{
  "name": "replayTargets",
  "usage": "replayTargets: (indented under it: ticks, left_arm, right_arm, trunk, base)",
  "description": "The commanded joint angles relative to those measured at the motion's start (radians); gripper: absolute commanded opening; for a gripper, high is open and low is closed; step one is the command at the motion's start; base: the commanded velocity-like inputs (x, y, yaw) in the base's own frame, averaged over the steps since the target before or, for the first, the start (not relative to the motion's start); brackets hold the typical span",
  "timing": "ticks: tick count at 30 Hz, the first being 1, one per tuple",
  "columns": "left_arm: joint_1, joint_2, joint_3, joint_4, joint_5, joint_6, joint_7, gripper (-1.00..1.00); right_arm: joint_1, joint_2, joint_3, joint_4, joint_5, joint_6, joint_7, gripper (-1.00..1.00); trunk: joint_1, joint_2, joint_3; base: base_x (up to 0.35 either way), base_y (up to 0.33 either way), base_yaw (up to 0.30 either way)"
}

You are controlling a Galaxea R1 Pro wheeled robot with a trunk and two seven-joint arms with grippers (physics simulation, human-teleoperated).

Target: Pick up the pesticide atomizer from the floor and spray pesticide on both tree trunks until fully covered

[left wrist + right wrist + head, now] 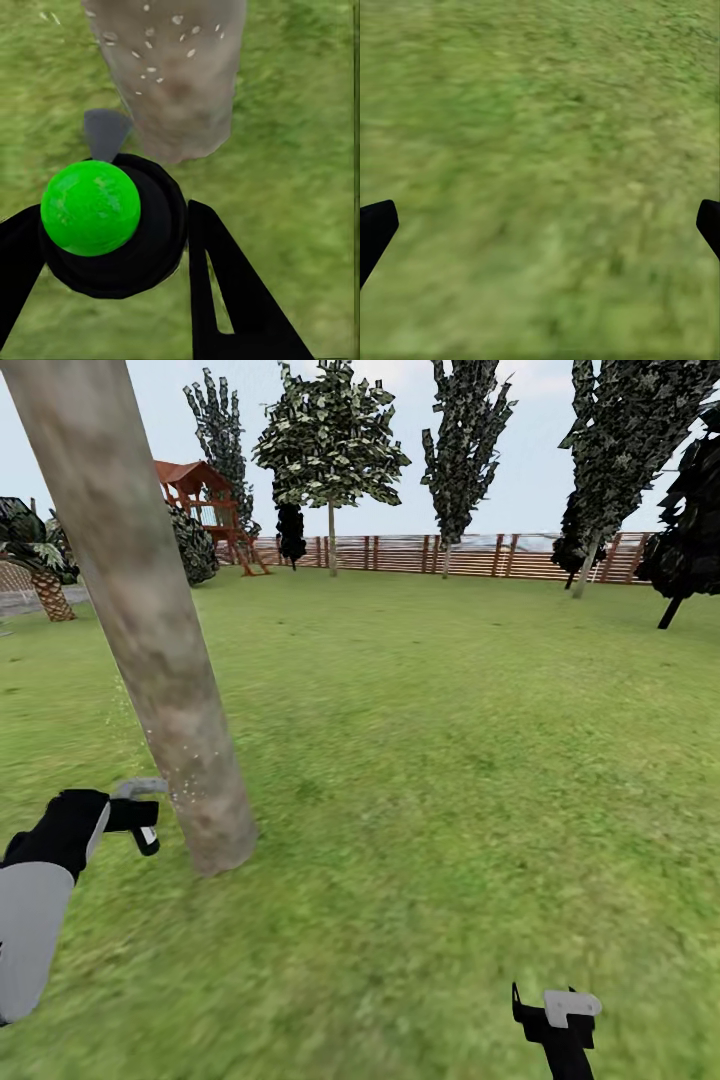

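The left hand (pixel 112 247) is pinching the green-topped sprayer (pixel 91 208) just beside the near tree trunk (pixel 150 630), where white specks (pixel 154 45) are dotting only its base, while the right hand (pixel 540 225) is hanging spread over grass (pixel 450 760); most spraying looks undone.

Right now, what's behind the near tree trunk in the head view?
Past the tree trunk: lawn, a red playhouse, a dark shrub and fence. The trunk covers whatever is directly behind it.
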Motion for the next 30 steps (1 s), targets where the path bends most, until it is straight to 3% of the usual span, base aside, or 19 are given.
replayTargets:
  ticks: [1, 5, 9, 11, 14, 17, 22, 23, 25, 30]
  left_arm:
    - [-0.001, 0.004, 0.003, -0.001, -0.011, 0.003, -0.034, -1.0]
    - [-0.004, -0.007, -0.052, -0.002, -0.009, 0.005, -0.081, -1.0]
    - [-0.015, -0.013, -0.071, -0.003, -0.006, 0.009, -0.084, -1.0]
    - [-0.028, -0.001, -0.072, -0.002, -0.01, 0.009, -0.085, -1.0]
    - [-0.065, 0.075, -0.068, -0.002, -0.01, 0.026, -0.09, -1.0]
    - [-0.122, 0.085, -0.072, -0.002, -0.008, 0.092, -0.098, -1.0]
    - [-0.124, 0.074, -0.087, -0.001, -0.007, 0.102, -0.12, -1.0]
    - [-0.131, 0.047, -0.118, -0.002, -0.008, 0.105, -0.175, -1.0]
    - [-0.136, 0.029, -0.131, -0.003, -0.008, 0.106, -0.203, -1.0]
    - [-0.133, 0.034, -0.137, -0.005, -0.013, 0.105, -0.212, -1.0]
  right_arm:
    - [-0.001, 0.0, -0.004, 0.002, 0.011, -0.002, -0.007, 1.0]
    - [-0.001, 0.0, -0.004, 0.002, 0.011, -0.002, -0.007, 1.0]
    - [-0.001, 0.0, -0.004, 0.002, 0.011, -0.002, -0.007, 1.0]
    - [-0.001, 0.0, -0.004, 0.002, 0.011, -0.002, -0.007, 1.0]
    - [-0.001, 0.0, -0.004, 0.002, 0.011, -0.002, -0.008, 1.0]
    - [-0.001, 0.0, -0.004, 0.002, 0.01, -0.002, -0.008, 1.0]
    - [-0.001, 0.0, -0.004, 0.002, 0.01, -0.002, -0.009, 1.0]
    - [-0.001, 0.0, -0.004, 0.002, 0.01, -0.002, -0.009, 1.0]
    - [-0.001, 0.0, -0.004, 0.002, 0.01, -0.002, -0.009, 1.0]
    - [-0.001, 0.0, -0.004, 0.002, 0.011, -0.002, -0.008, 1.0]
  trunk:
    - [0.0, 0.0, -0.001]
    - [0.0, 0.0, -0.001]
    - [0.0, 0.0, -0.001]
    - [0.0, 0.0, -0.001]
    - [0.0, 0.0, -0.001]
    - [0.0, 0.0, -0.001]
    - [0.0, 0.0, -0.001]
    - [0.0, 0.0, -0.001]
    - [0.0, 0.0, -0.001]
    - [0.0, 0.0, -0.001]
  base:
    - [0.0, 0.0, 0.0]
    - [0.0, 0.0, 0.0]
    - [0.0, 0.0, 0.0]
    - [0.0, 0.0, 0.0]
    - [0.0, 0.0, 0.0]
    - [0.0, 0.0, 0.0]
    - [0.0, 0.0, 0.1]
    - [0.0, 0.0, 0.264]
    - [0.0, 0.0, 0.272]
    - [0.0, 0.0, 0.186]
